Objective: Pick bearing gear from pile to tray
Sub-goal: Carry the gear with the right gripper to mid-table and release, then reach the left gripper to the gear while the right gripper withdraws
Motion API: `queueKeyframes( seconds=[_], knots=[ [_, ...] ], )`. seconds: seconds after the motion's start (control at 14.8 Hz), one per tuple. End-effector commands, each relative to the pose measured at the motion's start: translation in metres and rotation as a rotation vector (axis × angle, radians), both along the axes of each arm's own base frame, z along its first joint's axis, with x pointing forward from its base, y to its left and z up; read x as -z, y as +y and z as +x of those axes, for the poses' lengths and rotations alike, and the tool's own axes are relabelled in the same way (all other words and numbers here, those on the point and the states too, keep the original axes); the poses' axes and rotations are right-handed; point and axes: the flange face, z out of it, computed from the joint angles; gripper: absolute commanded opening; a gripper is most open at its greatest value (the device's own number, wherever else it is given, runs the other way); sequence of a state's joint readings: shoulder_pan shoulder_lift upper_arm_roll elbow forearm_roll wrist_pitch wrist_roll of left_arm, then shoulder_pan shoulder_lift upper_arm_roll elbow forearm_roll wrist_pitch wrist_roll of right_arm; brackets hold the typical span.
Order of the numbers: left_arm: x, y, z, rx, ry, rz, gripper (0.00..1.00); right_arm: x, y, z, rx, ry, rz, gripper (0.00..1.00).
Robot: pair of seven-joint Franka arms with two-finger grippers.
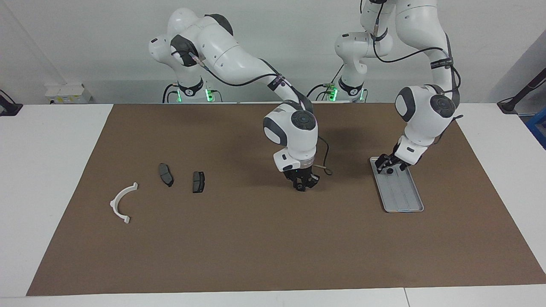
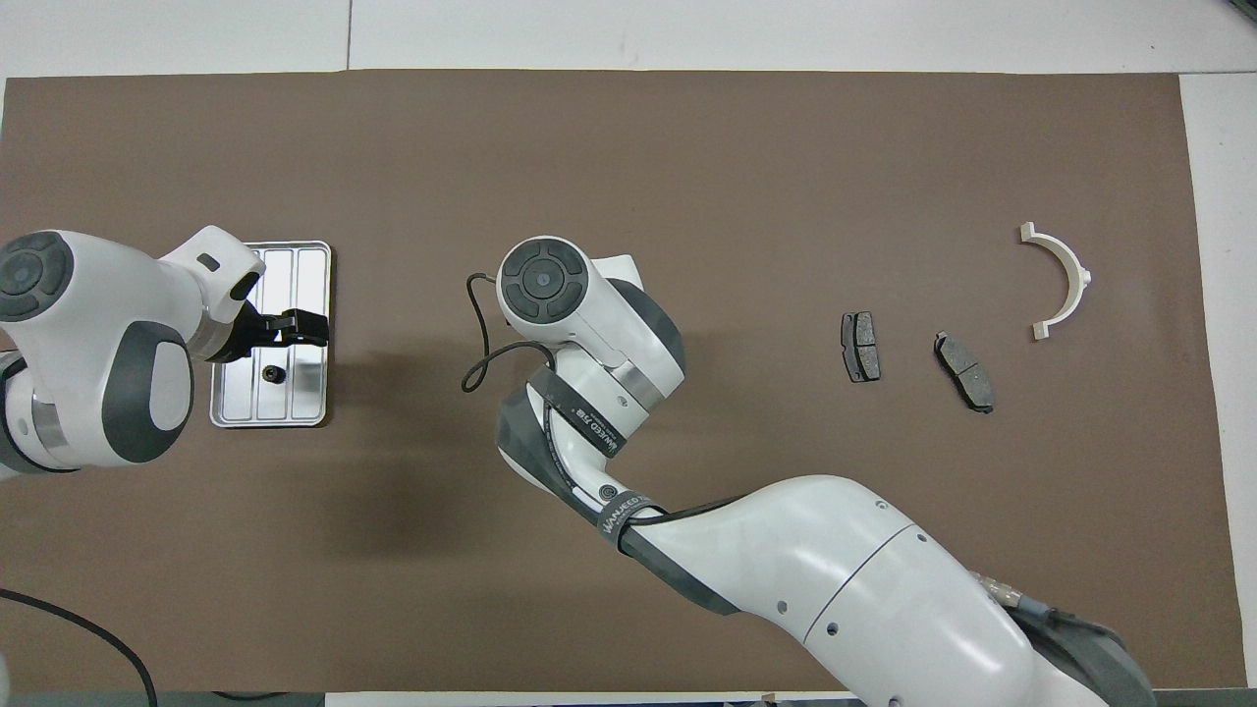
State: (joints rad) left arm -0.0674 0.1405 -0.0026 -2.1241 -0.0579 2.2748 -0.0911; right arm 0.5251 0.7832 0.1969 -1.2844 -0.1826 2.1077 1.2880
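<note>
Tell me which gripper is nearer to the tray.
Left. The left gripper is over the tray, at its end nearer the robots. The right gripper is low over the brown mat mid-table, well clear of the tray.

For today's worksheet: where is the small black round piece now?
The small black round piece lies in the tray, at its end nearer the robots, beneath the left gripper.

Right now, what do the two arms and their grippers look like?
Both arms are glossy white with dark grey joint caps and bands. A black cable runs along each. The left gripper and right gripper are small and black. Green lights glow at both bases.
</note>
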Motion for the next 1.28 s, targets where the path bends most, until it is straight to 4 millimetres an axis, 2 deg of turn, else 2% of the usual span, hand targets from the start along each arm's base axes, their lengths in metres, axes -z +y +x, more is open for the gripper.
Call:
queueKeyframes(
  seconds=[0.0,0.07,0.2,0.34,0.4,0.47,0.61,0.74,0.81,1.01,1.08,1.21],
  knots=[
    [-0.012,-0.035,0.007,-0.070,-0.008,-0.013,1.00,-0.042,-0.039,0.027,0.061,0.009,-0.026,1.00],
    [-0.010,-0.053,0.008,-0.123,-0.007,-0.014,1.00,-0.061,-0.051,0.036,0.075,0.009,-0.018,1.00],
    [-0.015,-0.081,0.008,-0.128,-0.016,-0.017,1.00,-0.090,-0.063,0.037,0.092,0.058,0.030,1.00],
    [-0.019,-0.123,0.002,-0.145,-0.022,-0.019,1.00,-0.103,-0.073,0.037,0.070,0.072,0.025,1.00],
    [-0.014,-0.155,0.001,-0.171,-0.015,-0.015,1.00,-0.109,-0.089,0.043,0.030,0.081,0.011,1.00],
    [-0.014,-0.185,0.006,-0.198,-0.012,-0.017,1.00,-0.122,-0.109,0.050,-0.034,0.076,0.007,1.00],
    [0.005,-0.243,0.015,-0.258,-0.004,-0.014,1.00,-0.141,-0.153,0.066,-0.172,0.064,0.001,1.00],
    [0.013,-0.265,0.017,-0.267,-0.018,0.007,1.00,-0.149,-0.203,0.084,-0.242,0.059,-0.002,1.00],
    [0.022,-0.278,0.011,-0.272,-0.014,0.012,1.00,-0.153,-0.228,0.090,-0.270,0.061,-0.006,1.00],
    [0.027,-0.310,0.011,-0.302,-0.021,0.005,1.00,-0.157,-0.287,0.102,-0.383,0.081,-0.012,1.00],
    [0.036,-0.320,0.005,-0.307,-0.014,0.013,0.99,-0.157,-0.302,0.105,-0.398,0.088,-0.012,1.00],
    [0.045,-0.324,0.002,-0.306,-0.016,0.034,0.98,-0.157,-0.331,0.111,-0.373,0.088,-0.012,1.00]
  ],
)
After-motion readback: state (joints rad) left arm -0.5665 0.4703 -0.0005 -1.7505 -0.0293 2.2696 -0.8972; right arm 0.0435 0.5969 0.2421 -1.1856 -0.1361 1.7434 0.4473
